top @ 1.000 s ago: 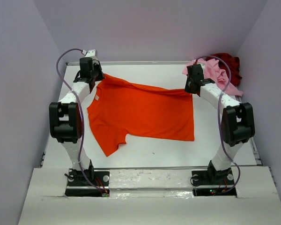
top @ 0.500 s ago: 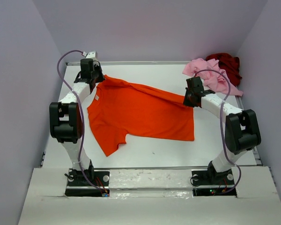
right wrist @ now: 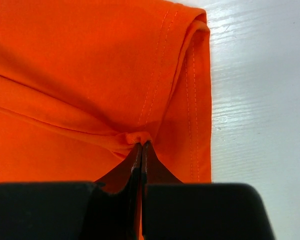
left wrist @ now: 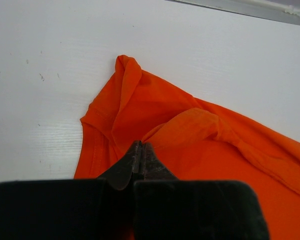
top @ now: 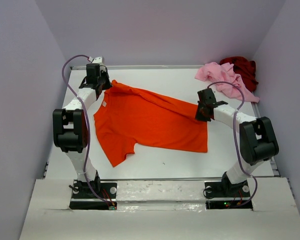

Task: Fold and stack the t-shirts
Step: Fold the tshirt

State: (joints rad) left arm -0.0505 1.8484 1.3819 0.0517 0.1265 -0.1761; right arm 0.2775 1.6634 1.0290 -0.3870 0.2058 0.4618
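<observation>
The bright orange cloth t-shirt (left wrist: 200, 145) is cut off by the left wrist view's right edge and by the right wrist view's top and left edges; at the white table's (top: 160, 159) far right corner, the light pink cloth t-shirt (top: 222, 75) hides part of the dark red cloth t-shirt (top: 244, 67).

Jaws tight on orange t-shirt (left wrist: 215, 150) fold, white table (left wrist: 50, 60) beneath

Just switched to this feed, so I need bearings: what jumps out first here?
A bright orange t-shirt lies spread across the middle of the white table. The left fingers pinch its far left end and the right fingers its right edge. A pink t-shirt and a dark red t-shirt lie crumpled in the far right corner.
</observation>
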